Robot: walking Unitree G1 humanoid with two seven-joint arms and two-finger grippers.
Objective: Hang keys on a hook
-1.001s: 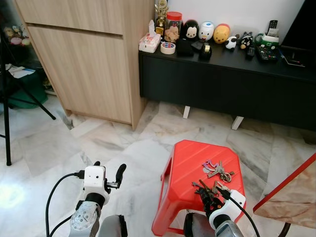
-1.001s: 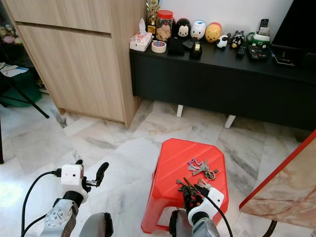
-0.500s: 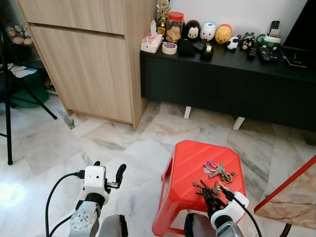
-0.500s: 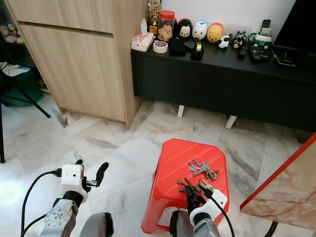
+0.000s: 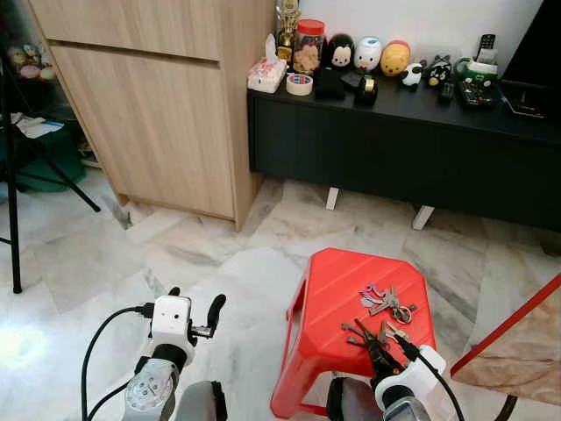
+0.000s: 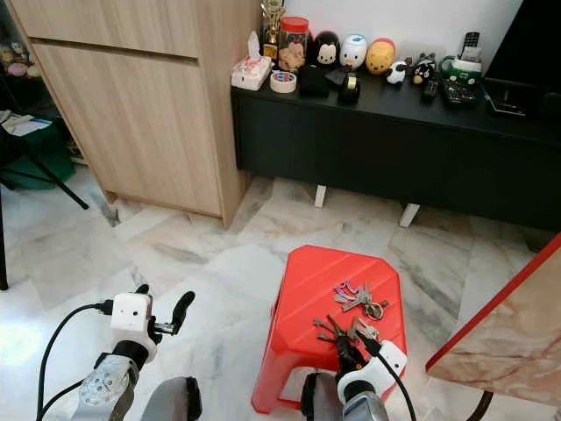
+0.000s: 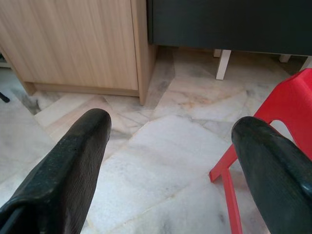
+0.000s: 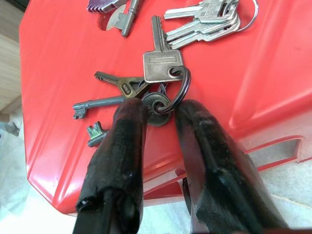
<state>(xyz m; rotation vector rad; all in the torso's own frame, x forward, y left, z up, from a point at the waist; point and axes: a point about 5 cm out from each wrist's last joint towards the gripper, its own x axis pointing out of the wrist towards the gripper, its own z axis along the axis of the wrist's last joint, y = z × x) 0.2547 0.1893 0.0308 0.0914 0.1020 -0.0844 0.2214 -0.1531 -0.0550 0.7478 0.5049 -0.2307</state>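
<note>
A red plastic stool (image 5: pixel 337 289) is seen on a pale marble floor (image 5: pixel 202 263), and two bunches of keys are laid on its seat. The nearer bunch (image 8: pixel 146 85) is made up of a dark ring, a square-headed brass-coloured key, a darker key with a stamped head, two old-fashioned long-shank keys in dull grey, and a round metal tag; it is spread flat near the front edge of the seat. The farther bunch (image 8: pixel 207 17) is composed of bright silver keys on a thin ring, with a purple tag (image 8: pixel 102 5) just beside it (partly cut off in the right wrist view). The right gripper (image 8: pixel 158 109) is placed low over the front of the stool, its two black fingers set a little apart on either side of the round tag and ring of the nearer bunch; whether the tag is actually pinched cannot be told. The left gripper (image 7: pixel 170 131) is held over bare floor to the left of the stool, its fingers spread wide with nothing between them. Behind are recorded a light wooden cabinet (image 5: pixel 149 96) and a low black sideboard (image 5: pixel 403 140) carrying a tissue box (image 5: pixel 266 74), a roll of tape (image 5: pixel 299 84), a jar (image 5: pixel 308 46) and several small figurines (image 5: pixel 368 54).
</note>
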